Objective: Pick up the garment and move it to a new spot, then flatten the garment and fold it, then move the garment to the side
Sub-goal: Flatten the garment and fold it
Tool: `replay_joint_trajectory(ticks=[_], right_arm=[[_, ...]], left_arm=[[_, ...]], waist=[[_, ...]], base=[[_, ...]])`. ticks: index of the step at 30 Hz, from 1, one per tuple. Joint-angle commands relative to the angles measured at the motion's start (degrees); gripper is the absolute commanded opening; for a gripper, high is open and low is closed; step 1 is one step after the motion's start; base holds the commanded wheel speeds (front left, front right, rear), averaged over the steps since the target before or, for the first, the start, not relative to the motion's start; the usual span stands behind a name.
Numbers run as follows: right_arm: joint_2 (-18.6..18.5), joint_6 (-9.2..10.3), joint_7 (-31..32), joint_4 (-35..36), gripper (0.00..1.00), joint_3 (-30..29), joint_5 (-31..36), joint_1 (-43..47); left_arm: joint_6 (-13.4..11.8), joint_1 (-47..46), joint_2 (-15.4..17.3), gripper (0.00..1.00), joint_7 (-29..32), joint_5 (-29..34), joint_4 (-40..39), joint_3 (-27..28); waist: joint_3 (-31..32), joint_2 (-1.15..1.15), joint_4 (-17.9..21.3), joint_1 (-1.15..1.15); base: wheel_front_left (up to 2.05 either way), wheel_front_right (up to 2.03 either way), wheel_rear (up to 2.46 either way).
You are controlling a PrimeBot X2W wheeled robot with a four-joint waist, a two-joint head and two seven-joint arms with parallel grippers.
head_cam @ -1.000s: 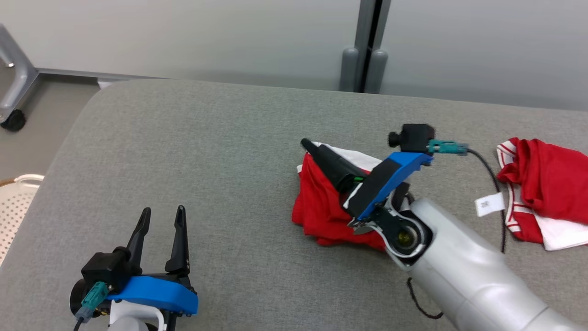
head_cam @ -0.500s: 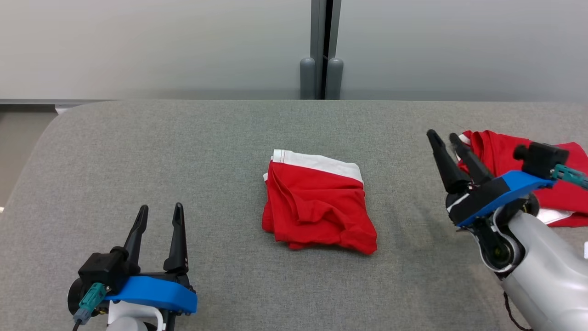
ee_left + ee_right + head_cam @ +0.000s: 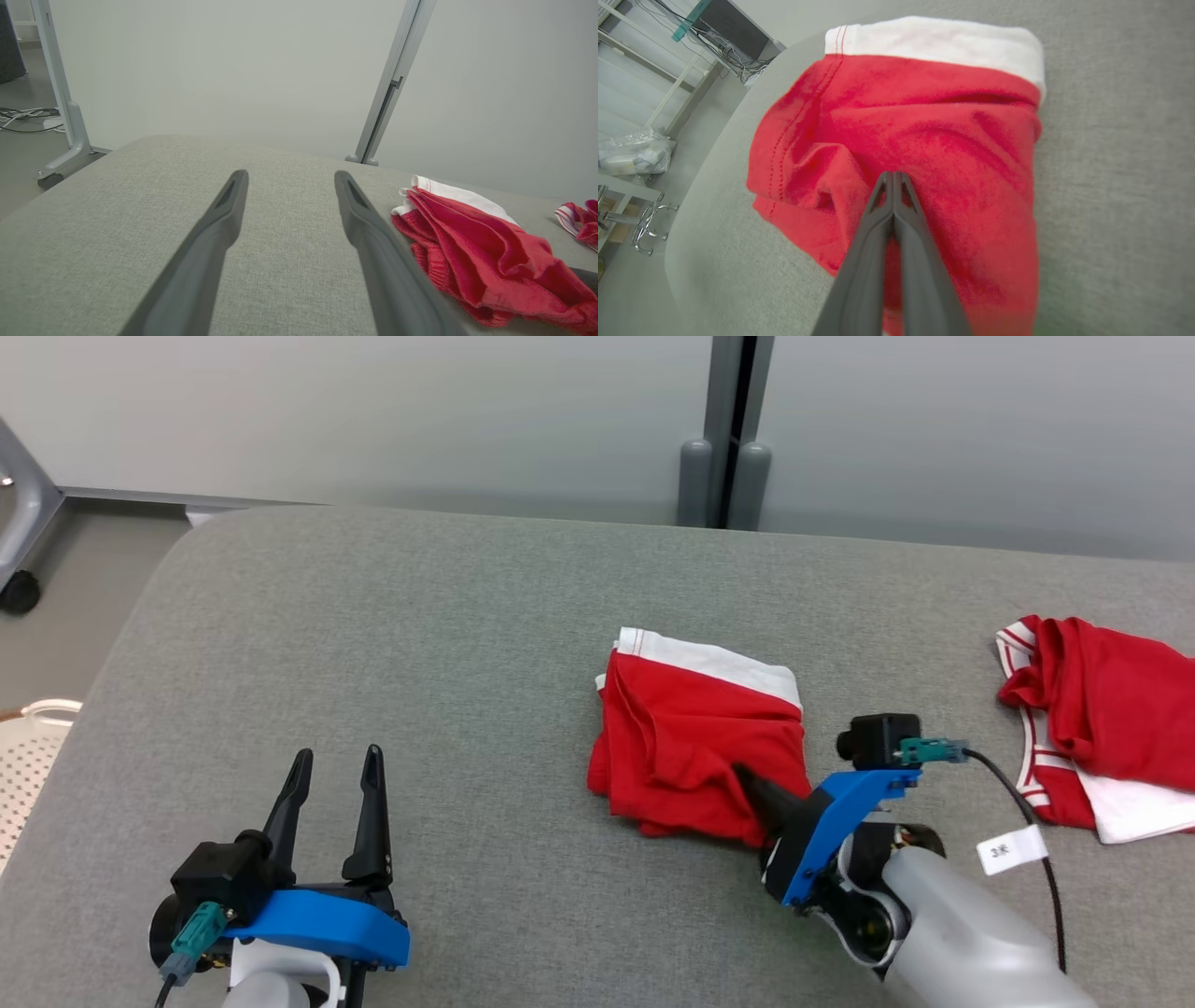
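1. Right gripper (image 3: pixel 893 176): fingers pressed together, tips resting on the red shorts (image 3: pixel 691 737); whether cloth is pinched is unclear.
2. The shorts lie folded at the middle of the grey table (image 3: pixel 420 644). They look soft, light and floppy, so a layered edge likely gives the firmest hold.
3. Left gripper (image 3: pixel 338 753): spread wide, empty, at the table's front left.
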State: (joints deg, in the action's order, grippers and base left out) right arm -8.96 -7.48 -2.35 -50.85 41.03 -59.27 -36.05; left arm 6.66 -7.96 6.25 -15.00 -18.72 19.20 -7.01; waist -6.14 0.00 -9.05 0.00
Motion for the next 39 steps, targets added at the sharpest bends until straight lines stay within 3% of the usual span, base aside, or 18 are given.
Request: replay_joint_trajectory(ticks=[1, 11, 15, 21, 23, 24, 25, 26, 27, 28, 34, 39], right_arm=[[1.1, -0.03, 1.9, 0.3, 0.00, 1.2, -0.8, 0.3], [1.5, -0.02, 6.5, 9.6, 0.00, 11.5, -3.2, 3.5], [-0.4, -0.02, 0.6, 14.0, 0.00, 14.4, -3.0, 2.8], [-4.7, -0.03, -10.0, 17.5, 0.00, 13.9, -2.3, 1.5], [-6.9, -0.02, -11.6, 18.7, 0.05, 12.8, -1.5, 1.2], [-7.9, -0.02, -12.2, 19.2, 0.09, 11.8, -0.9, 1.1], [-8.7, -0.02, -12.5, 19.8, 0.37, 10.5, -0.1, 1.2], [-9.6, -0.02, -12.7, 20.1, 0.47, 9.0, 1.4, 1.2], [-10.2, -0.02, -12.8, 20.9, 0.95, 6.4, 3.1, 1.4], [-10.6, -0.02, -12.8, 22.0, 1.00, 3.1, 4.9, 2.3], [-10.1, -0.02, -12.8, 27.0, 1.00, -12.6, 18.2, 10.5], [-6.2, -0.03, -12.8, 30.6, 1.00, -25.7, 29.9, 19.5]], left_arm=[[0.4, -0.5, -0.1, 1.00, -0.2, 0.1, 0.1, 0.3], [0.5, 0.3, -0.4, 1.00, -0.2, 0.5, 0.3, 1.3], [0.6, 0.2, -0.4, 1.00, -0.2, 0.8, 0.0, 1.8], [0.7, 1.4, -0.1, 1.00, -0.2, 1.1, -0.9, 3.0], [0.6, 2.0, -0.1, 1.00, -0.2, 1.3, -1.2, 3.5], [0.6, 2.3, -0.1, 1.00, -0.2, 1.3, -1.3, 3.8], [0.6, 2.6, -0.1, 1.00, -0.2, 1.4, -1.4, 4.0], [0.5, 2.8, -0.1, 1.00, -0.2, 1.4, -1.5, 4.3], [0.5, 3.1, 0.0, 1.00, -0.2, 1.4, -1.5, 4.6], [0.5, 3.2, 0.0, 1.00, -0.2, 1.4, -1.6, 4.8], [0.2, 4.4, 0.1, 1.00, -0.2, 1.6, -2.8, 6.5], [0.3, 5.9, 0.3, 1.00, -0.2, 3.4, -5.4, 8.2]], waist=[[-0.3, 0.00, -1.0, 0.00], [-0.4, 0.00, -1.9, 0.00], [0.2, 0.00, -0.6, 0.00], [2.1, 0.00, 2.5, 0.00], [2.8, 0.00, 3.7, 0.00], [3.2, 0.00, 4.4, 0.00], [3.5, 0.00, 5.0, 0.00], [3.8, 0.00, 5.7, 0.00], [4.0, 0.00, 6.3, 0.00], [4.3, 0.00, 6.9, 0.00], [5.5, 0.00, 10.1, 0.00], [6.2, 0.00, 12.2, 0.00]], base=[[0.00, 0.00, 0.00], [0.00, 0.00, 0.00], [0.00, 0.00, 0.00], [0.00, 0.00, 0.00], [0.00, 0.00, 0.00], [0.00, 0.00, 0.00], [0.00, 0.00, 0.00], [0.00, 0.00, 0.00], [0.00, 0.00, 0.00], [0.00, 0.00, 0.00], [0.00, 0.00, 0.00], [0.00, 0.00, 0.00]])
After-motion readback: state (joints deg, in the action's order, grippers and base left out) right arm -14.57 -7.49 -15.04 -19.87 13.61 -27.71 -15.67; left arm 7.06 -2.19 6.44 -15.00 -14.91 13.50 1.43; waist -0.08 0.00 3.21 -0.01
